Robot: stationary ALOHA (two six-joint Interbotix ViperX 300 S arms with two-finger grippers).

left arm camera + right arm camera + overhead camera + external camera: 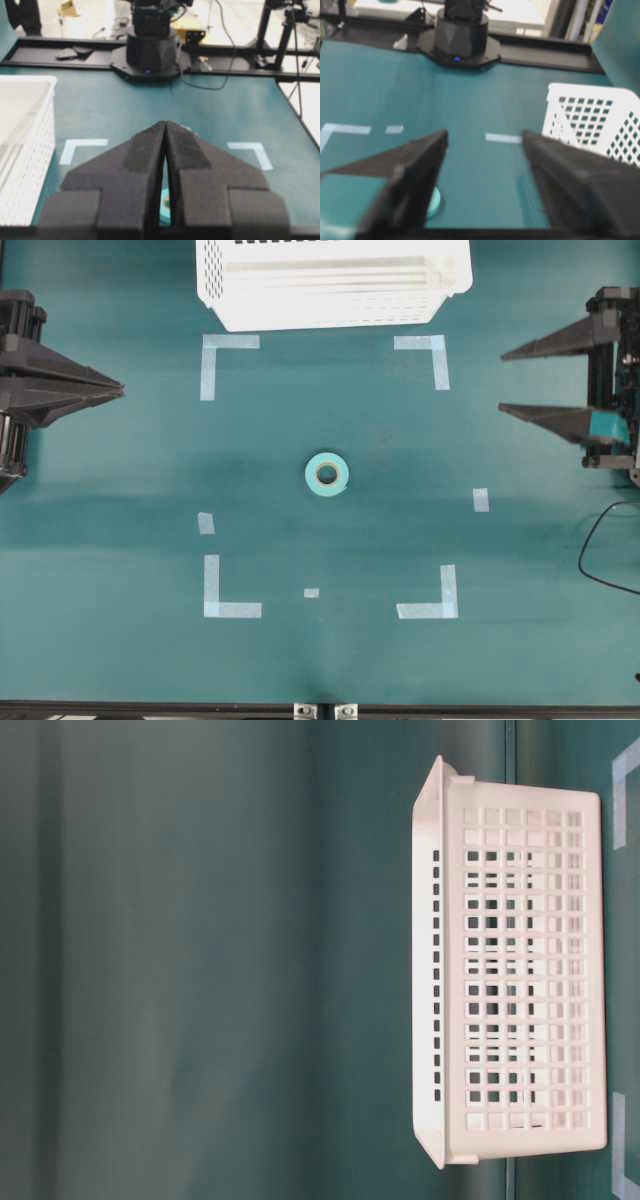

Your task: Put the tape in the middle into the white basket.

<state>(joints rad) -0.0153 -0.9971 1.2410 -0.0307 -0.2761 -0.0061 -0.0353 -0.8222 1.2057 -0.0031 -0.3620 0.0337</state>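
The tape, a small teal roll with a tan core, lies flat on the green table in the middle of the marked square. The left wrist view shows a sliver of the tape through the slit between the fingers. In the right wrist view the tape is half hidden behind a finger. The white basket stands at the far edge, and the table-level view shows the basket's lattice side. My left gripper is shut and empty at the left edge. My right gripper is open and empty at the right edge.
Pale-blue tape strips mark the square's corners, with small strips beside them. A black cable loops on the table at the right. Each wrist view shows the opposite arm's base and the basket.
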